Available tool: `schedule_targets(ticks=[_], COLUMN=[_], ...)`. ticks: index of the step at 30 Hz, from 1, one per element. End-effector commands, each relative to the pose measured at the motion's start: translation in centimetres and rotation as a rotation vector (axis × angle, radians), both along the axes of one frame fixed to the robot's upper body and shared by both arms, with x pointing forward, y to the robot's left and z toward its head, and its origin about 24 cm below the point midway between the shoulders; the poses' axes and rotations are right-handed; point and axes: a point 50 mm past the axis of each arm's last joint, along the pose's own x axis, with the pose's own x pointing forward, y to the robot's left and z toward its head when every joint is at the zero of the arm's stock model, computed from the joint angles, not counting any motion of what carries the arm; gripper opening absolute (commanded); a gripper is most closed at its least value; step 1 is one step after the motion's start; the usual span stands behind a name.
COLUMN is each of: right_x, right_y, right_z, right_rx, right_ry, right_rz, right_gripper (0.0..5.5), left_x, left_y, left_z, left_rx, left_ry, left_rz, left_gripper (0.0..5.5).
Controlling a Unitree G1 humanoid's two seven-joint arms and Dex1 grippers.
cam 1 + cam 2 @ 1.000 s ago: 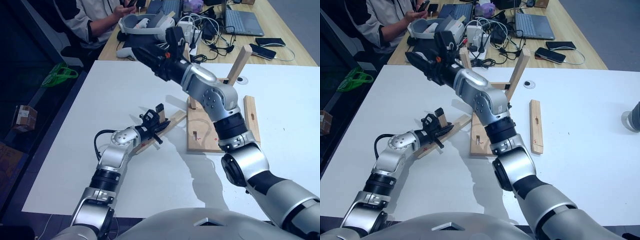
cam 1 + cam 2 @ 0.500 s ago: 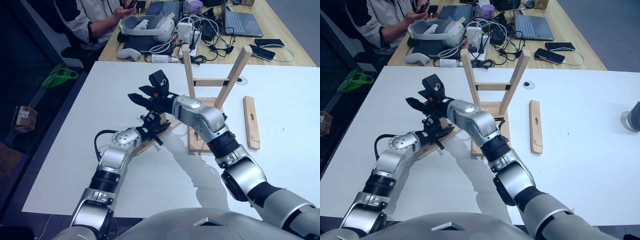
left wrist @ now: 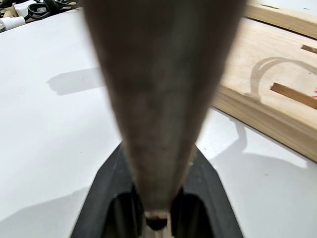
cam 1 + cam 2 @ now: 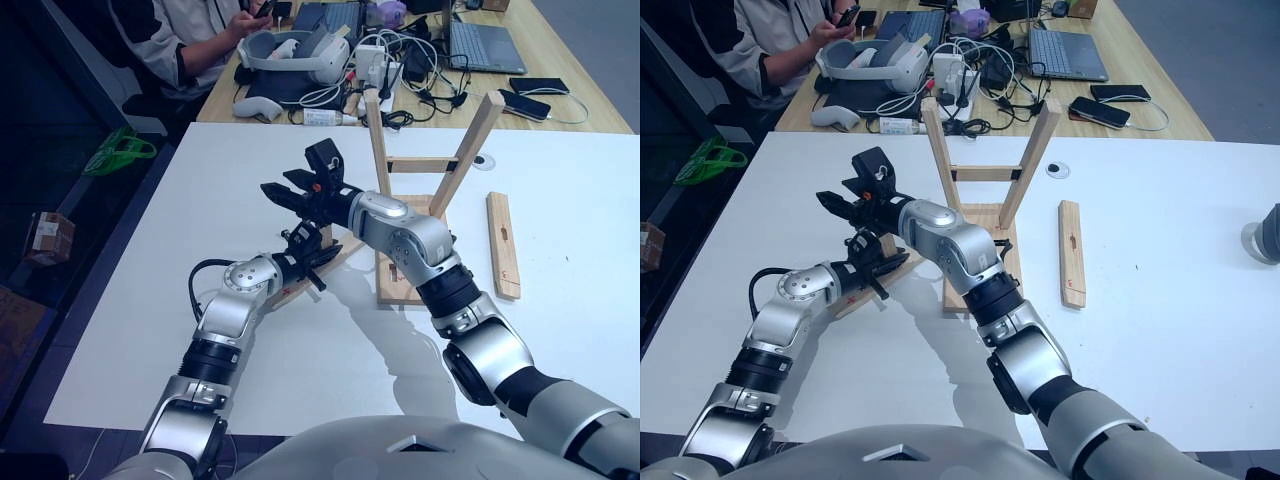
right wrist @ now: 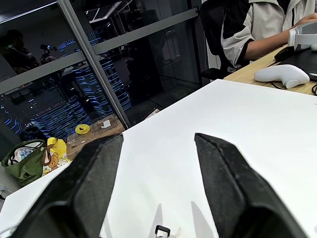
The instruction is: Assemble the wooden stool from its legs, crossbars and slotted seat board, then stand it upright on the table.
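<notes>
Seat board [image 4: 397, 287] lies flat on white tabletop [image 4: 200, 200], centre-right. Two legs [image 4: 375, 140] stand up from it, splayed, w/ crossbar [image 4: 420, 165] joining them. Loose slotted bar [image 4: 503, 245] lies to the right of board, apart from it. L tool [image 4: 308, 245] is clamped on a short wooden piece standing up from a wooden bar [image 3: 158, 99] lying aslant on tabletop, far end near board's left edge; leg or crossbar, cannot tell. R tool [image 4: 283, 190] hovers above L tool, fingers part open. L wrist view adds: short piece gripped betw. both fingers, and an open slot [image 3: 292, 95] in the board beyond. R wrist view adds: white tabletop beneath the part-open fingers [image 5: 94, 198].
</notes>
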Motion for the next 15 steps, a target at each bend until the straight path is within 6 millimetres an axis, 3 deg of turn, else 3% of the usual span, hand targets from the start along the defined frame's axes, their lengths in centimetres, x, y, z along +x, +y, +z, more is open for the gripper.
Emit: schedule_targets(ticks=[1, 15], right_x=[-1.38, -1.52], right_y=[2.07, 2.09], right_z=[-1.16, -1.3], right_rx=[0.031, 0.031], right_ry=[0.103, 0.105], right_rz=[0.022, 0.025], right_gripper=[2.7, 2.7], left_x=[-0.65, -0.35], left_y=[0.03, 0.11], left_z=[-1.05, -0.22], left_rx=[0.007, -0.014], left_ry=[0.057, 0.006], left_rz=[-0.014, -0.001], left_gripper=[0.59, 0.59])
